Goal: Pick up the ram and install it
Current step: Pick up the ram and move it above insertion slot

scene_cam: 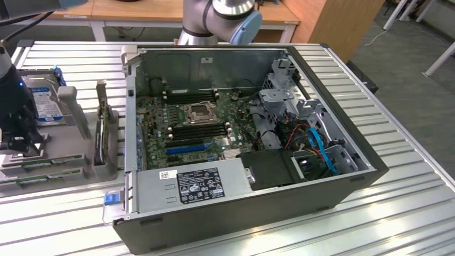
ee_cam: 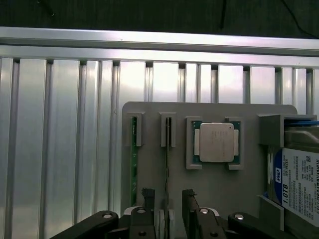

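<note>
End effector (ee_cam: pixel 168 205) over the grey parts holder (ee_cam: pixel 149 169) on the slatted worktop (ee_cam: pixel 65 149): its fingers (ee_cam: pixel 148 199) are partly open to either side of the ram (ee_cam: pixel 168 149), which stands on edge in its slot, ungripped. A second green stick (ee_cam: pixel 133 159) fills the neighbouring slot, with a processor (ee_cam: pixel 214 143) and hard drive (ee_cam: pixel 299 184) on the ram's other side. The open computer case (scene_cam: pixel 284 213) lies toward the exterior view's right.
</note>
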Tool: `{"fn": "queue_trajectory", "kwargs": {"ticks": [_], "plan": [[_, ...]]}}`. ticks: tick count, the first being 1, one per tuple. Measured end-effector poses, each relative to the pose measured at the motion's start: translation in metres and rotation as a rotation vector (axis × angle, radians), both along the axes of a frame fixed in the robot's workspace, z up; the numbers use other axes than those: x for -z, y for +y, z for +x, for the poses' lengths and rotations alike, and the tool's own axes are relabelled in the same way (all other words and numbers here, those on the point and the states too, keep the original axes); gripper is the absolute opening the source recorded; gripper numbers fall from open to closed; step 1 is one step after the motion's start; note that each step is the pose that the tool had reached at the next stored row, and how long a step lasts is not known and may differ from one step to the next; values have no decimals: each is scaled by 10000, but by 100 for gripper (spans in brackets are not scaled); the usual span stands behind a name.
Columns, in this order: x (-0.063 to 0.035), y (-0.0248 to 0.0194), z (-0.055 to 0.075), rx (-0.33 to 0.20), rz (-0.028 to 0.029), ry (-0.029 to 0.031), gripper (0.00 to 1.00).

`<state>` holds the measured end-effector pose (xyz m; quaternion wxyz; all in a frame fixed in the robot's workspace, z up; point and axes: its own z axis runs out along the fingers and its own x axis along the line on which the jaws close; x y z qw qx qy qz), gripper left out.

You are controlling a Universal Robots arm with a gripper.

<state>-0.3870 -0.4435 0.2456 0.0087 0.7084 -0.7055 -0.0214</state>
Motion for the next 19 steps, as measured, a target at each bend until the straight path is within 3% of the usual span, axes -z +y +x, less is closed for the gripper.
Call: {"fn": "queue_trajectory", "kwargs": {"ticks": [10, 19], "plan": [[0, -176, 0, -1, 0, 1, 36], [0, -294, 0, -1, 0, 0, 36]]}}
